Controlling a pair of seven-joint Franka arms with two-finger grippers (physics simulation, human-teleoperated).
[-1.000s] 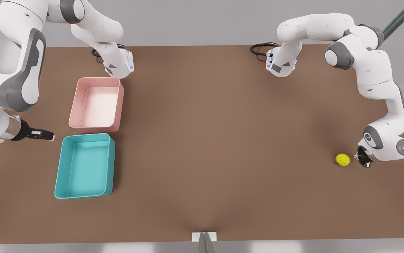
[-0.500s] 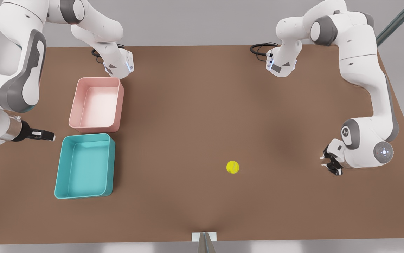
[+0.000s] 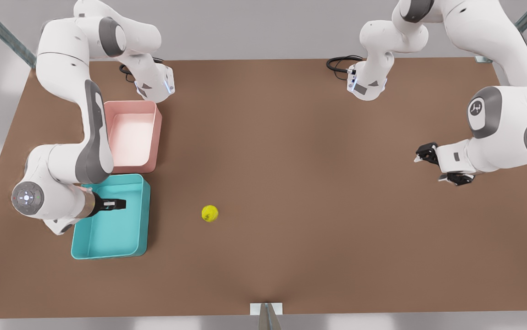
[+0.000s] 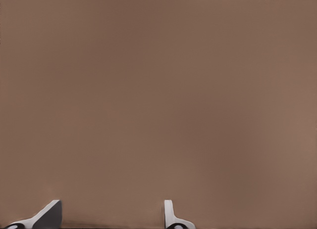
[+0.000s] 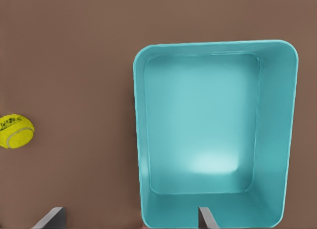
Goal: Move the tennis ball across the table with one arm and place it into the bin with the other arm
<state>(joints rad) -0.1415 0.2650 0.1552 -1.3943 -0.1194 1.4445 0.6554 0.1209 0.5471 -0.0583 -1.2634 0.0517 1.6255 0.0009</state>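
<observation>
Resting free on the table [image 3: 291, 183], the tennis ball [image 3: 209, 213] is seen on bare brown surface nearer the tabletop's front edge than its back edge, gripped by nothing. It is found just off the long wall of the bin [image 3: 143, 215], apart from it, with an open strip of table between the two; in the right wrist view the ball [image 5: 16, 131] is likewise shown clear of the teal wall [image 5: 140, 140]. The bin is placed near the front corner on the front view's left, and its inside holds nothing. Behind it, toward the back edge, a pink tray [image 3: 155, 137] is set just beside it, a narrow gap being kept between them. The right gripper [image 3: 117, 204] is held over the bin's inside, above its floor, and its fingers [image 5: 204, 218] are seen spread apart with nothing between them. The left gripper [image 3: 437, 167] is carried well apart from the ball, above bare table toward the side edge on the front view's right; its fingers [image 4: 171, 216] are spread wide and hold nothing. A black cable [image 3: 339, 62] is coiled at the back edge.
</observation>
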